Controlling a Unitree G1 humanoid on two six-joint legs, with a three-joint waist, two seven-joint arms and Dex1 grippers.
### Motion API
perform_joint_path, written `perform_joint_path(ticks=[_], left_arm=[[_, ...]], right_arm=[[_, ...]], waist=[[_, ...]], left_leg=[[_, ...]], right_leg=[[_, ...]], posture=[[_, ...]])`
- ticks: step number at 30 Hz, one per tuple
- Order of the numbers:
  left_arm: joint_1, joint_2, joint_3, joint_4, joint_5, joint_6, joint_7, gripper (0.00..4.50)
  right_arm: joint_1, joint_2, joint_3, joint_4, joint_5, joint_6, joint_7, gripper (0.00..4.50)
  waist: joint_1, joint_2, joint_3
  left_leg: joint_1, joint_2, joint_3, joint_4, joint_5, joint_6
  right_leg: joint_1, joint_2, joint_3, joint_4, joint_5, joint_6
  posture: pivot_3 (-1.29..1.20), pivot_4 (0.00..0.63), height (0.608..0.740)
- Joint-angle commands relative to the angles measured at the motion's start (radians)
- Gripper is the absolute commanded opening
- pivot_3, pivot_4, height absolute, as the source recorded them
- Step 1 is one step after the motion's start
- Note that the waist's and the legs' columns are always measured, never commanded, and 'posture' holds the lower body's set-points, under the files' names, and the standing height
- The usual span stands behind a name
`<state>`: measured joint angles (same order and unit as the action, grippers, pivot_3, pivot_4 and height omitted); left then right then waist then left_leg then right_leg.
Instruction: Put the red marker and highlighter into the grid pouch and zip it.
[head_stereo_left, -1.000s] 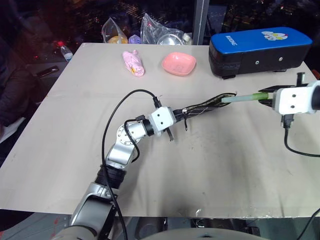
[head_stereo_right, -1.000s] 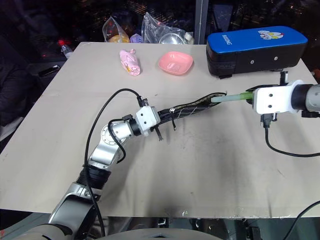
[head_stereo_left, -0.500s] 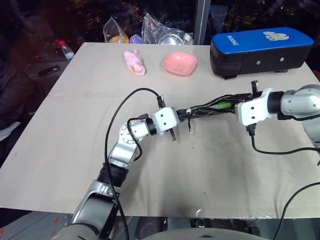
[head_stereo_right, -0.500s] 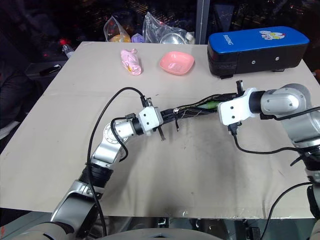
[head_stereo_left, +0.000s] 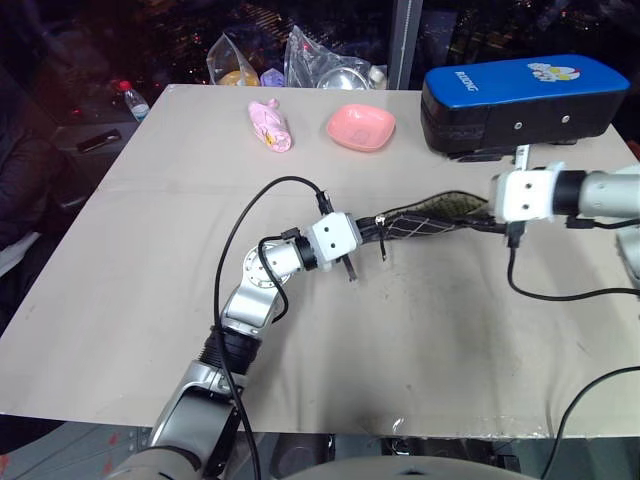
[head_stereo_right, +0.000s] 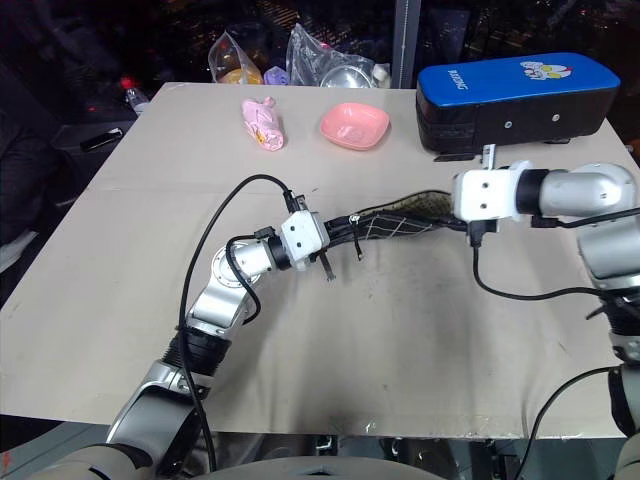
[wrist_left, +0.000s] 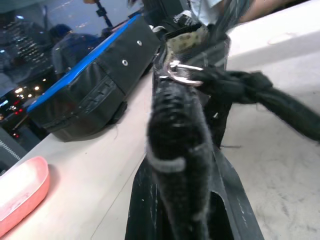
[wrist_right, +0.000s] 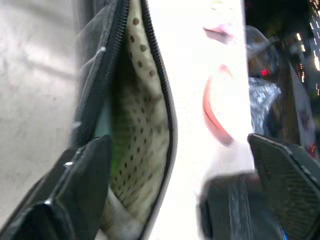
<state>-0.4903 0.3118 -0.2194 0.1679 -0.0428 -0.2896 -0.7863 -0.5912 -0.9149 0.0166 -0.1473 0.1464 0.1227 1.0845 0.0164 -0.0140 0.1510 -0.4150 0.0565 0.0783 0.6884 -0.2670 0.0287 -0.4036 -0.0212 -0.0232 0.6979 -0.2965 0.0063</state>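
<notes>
Holding the flat black fabric grid pouch (head_stereo_left: 425, 219) mid-table by its left end in the clamped left gripper (head_stereo_left: 366, 234), spreading the right gripper (head_stereo_left: 497, 207) fingers wide at its gaping mouth, green highlighter (wrist_right: 116, 161) apparently inside, zipping likely next.

The table (head_stereo_left: 120, 270) is evenly and brightly lit from above, while the background beyond it is dark with small points of light. Shadows under the arms are soft and faint. The left wrist view blurs the nearest fabric. The right wrist view is smeared, and the tabletop there glares to blank white.
</notes>
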Motion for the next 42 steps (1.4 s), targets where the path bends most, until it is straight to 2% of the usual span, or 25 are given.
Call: perform_joint_path(ticks=[1,5,8,11,15,24,25,27,32,33,38,42], left_arm=[[-0.003,-0.015,0.015,-0.034,-0.024,-0.001,0.019,0.0],[-0.007,-0.025,0.016,-0.027,-0.026,0.005,0.015,0.0],[-0.012,-0.031,0.015,-0.022,-0.026,0.007,0.01,0.0],[-0.017,-0.034,0.015,-0.016,-0.026,0.006,0.005,0.0],[-0.019,-0.034,0.016,-0.014,-0.025,0.005,0.0,0.0],[-0.019,-0.035,0.017,-0.015,-0.02,0.007,0.003,0.0],[-0.019,-0.036,0.017,-0.014,-0.019,0.006,0.004,0.0],[-0.019,-0.036,0.017,-0.012,-0.02,0.006,0.004,0.0],[-0.019,-0.035,0.018,-0.01,-0.02,0.006,0.003,0.0],[-0.019,-0.035,0.018,-0.01,-0.02,0.006,0.003,0.0],[-0.02,-0.035,0.02,-0.009,-0.02,0.005,0.003,0.0],[-0.015,-0.032,0.021,-0.014,-0.019,0.006,0.004,0.0]], right_arm=[[0.077,0.012,-0.195,-0.323,0.454,0.553,-0.121,4.16],[0.172,0.041,-0.282,-0.482,0.827,0.86,-0.3,4.16],[0.196,0.153,-0.256,-0.506,1.011,0.98,-0.57,4.16],[0.179,0.288,-0.189,-0.48,1.025,1.02,-0.794,4.16],[0.128,0.435,-0.129,-0.444,1.044,1.048,-0.982,4.16],[0.11,0.581,-0.088,-0.413,1.086,1.042,-1.16,4.16],[0.11,0.586,-0.088,-0.411,1.087,1.04,-1.17,3.66],[0.115,0.587,-0.087,-0.411,1.086,1.038,-1.184,2.94],[0.131,0.564,-0.082,-0.42,1.091,1.042,-1.183,0.36],[0.134,0.557,-0.078,-0.424,1.093,1.045,-1.177,0.17],[0.15,0.528,-0.065,-0.428,1.092,1.046,-1.163,0.17],[0.159,0.502,-0.106,-0.413,1.08,1.027,-1.183,0.17]], waist=[[-0.001,0.0,0.0],[-0.003,0.0,0.0],[-0.005,-0.001,-0.001],[-0.005,-0.002,-0.002],[-0.005,-0.002,-0.002],[-0.004,-0.002,-0.002],[-0.004,-0.002,-0.002],[-0.004,-0.002,-0.002],[-0.004,-0.002,-0.002],[-0.004,-0.002,-0.002],[-0.004,-0.002,-0.002],[-0.004,-0.002,-0.002]], left_leg=[[0.0,0.0,-0.001,0.0,0.0,0.0],[0.0,0.0,-0.002,0.0,0.0,0.0],[0.001,0.0,-0.002,0.0,0.0,0.001],[0.0,0.0,-0.002,0.0,0.0,0.001],[0.0,0.0,-0.002,0.0,0.0,0.0],[-0.001,0.0,-0.002,0.0,0.0,0.001],[-0.001,0.0,-0.002,0.0,0.0,0.001],[-0.001,0.0,-0.002,0.0,0.0,0.001],[-0.001,0.0,-0.002,-0.001,0.0,0.001],[-0.001,0.0,-0.002,-0.001,0.0,0.001],[-0.001,0.0,-0.002,-0.001,-0.001,0.003],[-0.001,0.0,-0.002,-0.001,-0.001,0.003]], right_leg=[[0.0,0.0,0.0,0.0,0.0,0.0],[0.001,-0.001,-0.001,0.001,0.0,0.0],[0.001,0.0,-0.001,0.001,0.001,-0.001],[0.001,0.0,-0.001,0.002,0.001,-0.001],[0.0,0.001,-0.001,0.001,0.001,-0.001],[0.0,0.001,-0.001,0.0,0.001,-0.001],[0.0,0.001,-0.001,0.0,0.001,-0.001],[0.0,0.001,-0.001,0.0,0.001,-0.001],[0.0,0.001,-0.001,-0.001,0.001,-0.001],[0.0,0.001,-0.001,-0.001,0.001,-0.001],[0.0,0.001,-0.001,-0.001,0.001,-0.001],[0.0,0.001,-0.001,-0.001,0.001,-0.001]], posture=[[0.0,0.15,0.716],[0.0,0.15,0.716],[0.0,0.15,0.716],[0.0,0.15,0.716],[0.0,0.15,0.716],[0.0,0.15,0.716],[0.0,0.15,0.716],[0.0,0.15,0.716],[0.0,0.15,0.716],[0.0,0.15,0.716],[0.0,0.15,0.716],[0.0,0.15,0.716]])
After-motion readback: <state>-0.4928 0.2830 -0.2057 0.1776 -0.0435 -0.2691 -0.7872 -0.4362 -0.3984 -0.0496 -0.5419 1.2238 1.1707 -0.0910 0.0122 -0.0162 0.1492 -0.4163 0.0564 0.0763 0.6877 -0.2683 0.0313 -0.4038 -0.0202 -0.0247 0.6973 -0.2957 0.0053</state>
